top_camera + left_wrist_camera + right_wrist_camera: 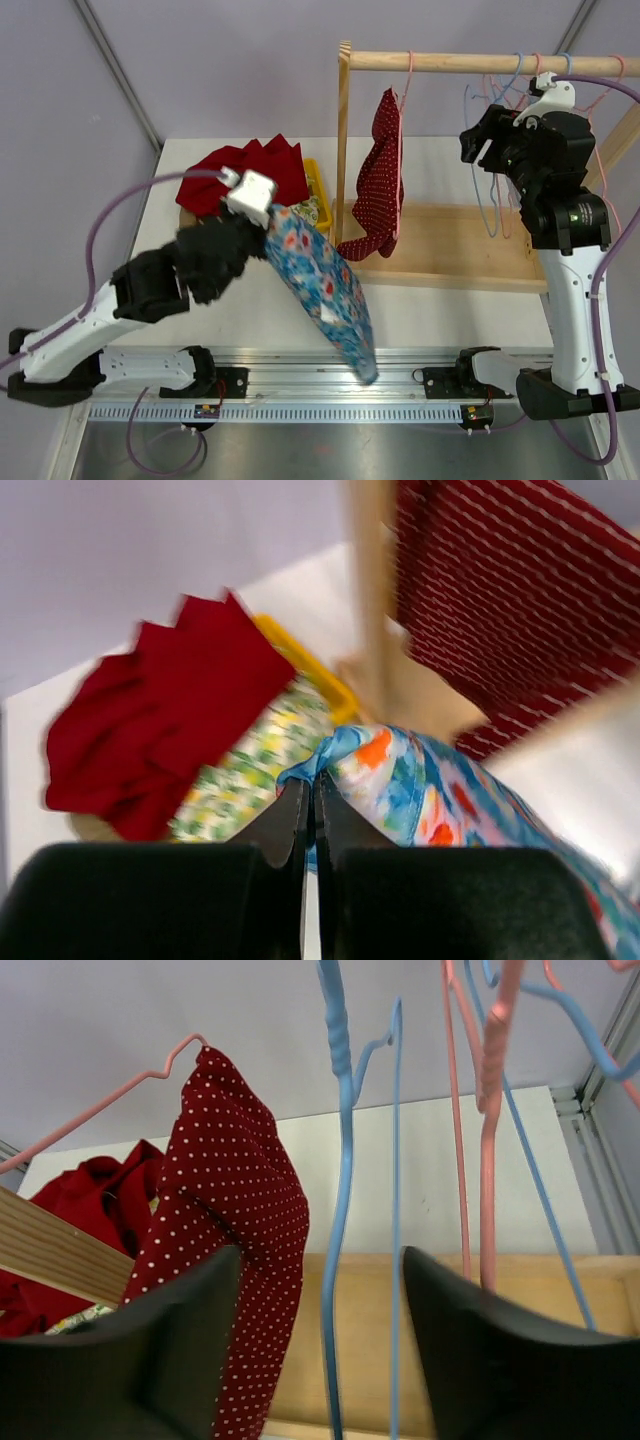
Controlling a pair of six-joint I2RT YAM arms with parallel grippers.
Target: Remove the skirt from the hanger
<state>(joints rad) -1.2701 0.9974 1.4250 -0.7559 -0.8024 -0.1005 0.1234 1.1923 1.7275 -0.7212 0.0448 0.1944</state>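
Skirt of blue floral fabric (320, 280) is held at its upper end by the left gripper (312, 785), whose black fingers are clamped tight on the cloth. It hangs slanted over the white table (460, 310). The right gripper (320, 1260) is parted, nothing grasped, and a blue wire hanger (342, 1060) is seen between its fingers.

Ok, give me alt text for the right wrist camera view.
The right pincer stands open and empty before bare blue hangers and coral hangers. Left of them, a red polka-dot skirt hangs on a pink hanger.
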